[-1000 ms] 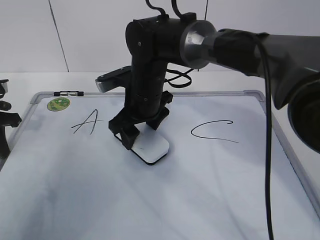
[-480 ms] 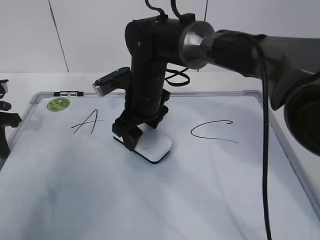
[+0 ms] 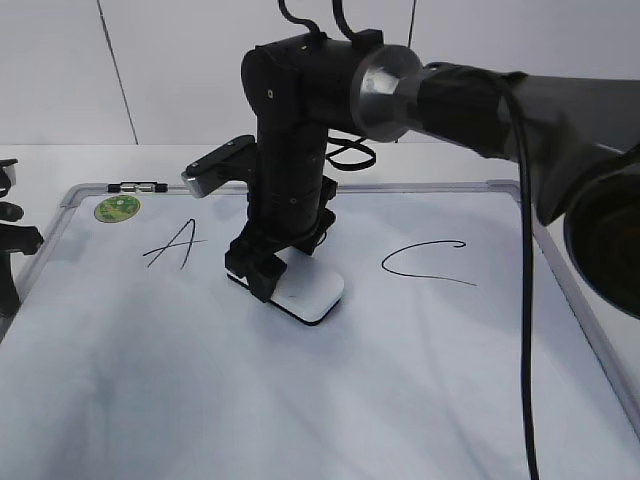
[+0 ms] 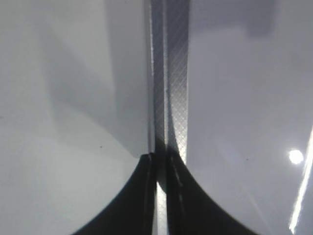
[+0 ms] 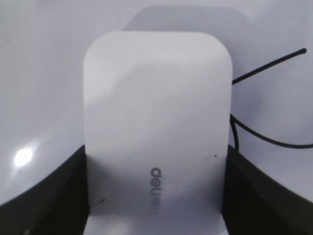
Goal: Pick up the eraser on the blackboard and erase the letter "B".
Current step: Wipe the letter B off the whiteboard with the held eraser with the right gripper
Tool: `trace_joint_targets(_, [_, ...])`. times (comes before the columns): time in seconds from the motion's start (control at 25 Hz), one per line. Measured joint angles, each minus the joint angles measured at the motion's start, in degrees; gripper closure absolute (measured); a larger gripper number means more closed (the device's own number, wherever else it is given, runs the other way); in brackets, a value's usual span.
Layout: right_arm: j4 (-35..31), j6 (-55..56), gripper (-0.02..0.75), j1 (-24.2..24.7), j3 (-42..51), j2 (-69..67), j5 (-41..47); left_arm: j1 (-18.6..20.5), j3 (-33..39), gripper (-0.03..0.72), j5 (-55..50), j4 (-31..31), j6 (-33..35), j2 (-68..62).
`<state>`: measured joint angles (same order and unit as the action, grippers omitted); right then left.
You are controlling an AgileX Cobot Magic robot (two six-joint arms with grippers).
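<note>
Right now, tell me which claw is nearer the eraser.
Right. The right claw is clamped on the eraser on the blackboard; the left claw is shut, away from it.

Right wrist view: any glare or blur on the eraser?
Right wrist view: eraser soft, grey lettering still readable, a shadow band across its near end; glare spot on the blackboard at left. Exterior view: eraser evenly lit, no glare.
</note>
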<state>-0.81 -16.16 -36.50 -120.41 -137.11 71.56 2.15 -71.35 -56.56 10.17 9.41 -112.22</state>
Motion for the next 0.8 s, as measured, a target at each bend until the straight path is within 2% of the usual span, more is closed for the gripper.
trace_joint_targets(0.32, [3.4, 1.3, 0.214, 0.0, 0.0, -0.3, -4.0, 0.0, 0.0, 0.672, 0.0, 0.0, 0.0, 0.0])
trace_joint_targets(0.8, [4.0, 3.5, 0.214, 3.7, -0.6, -1.1, -9.7, 0.0, 0.0, 0.672, -0.1, 0.2, 0.0, 0.0])
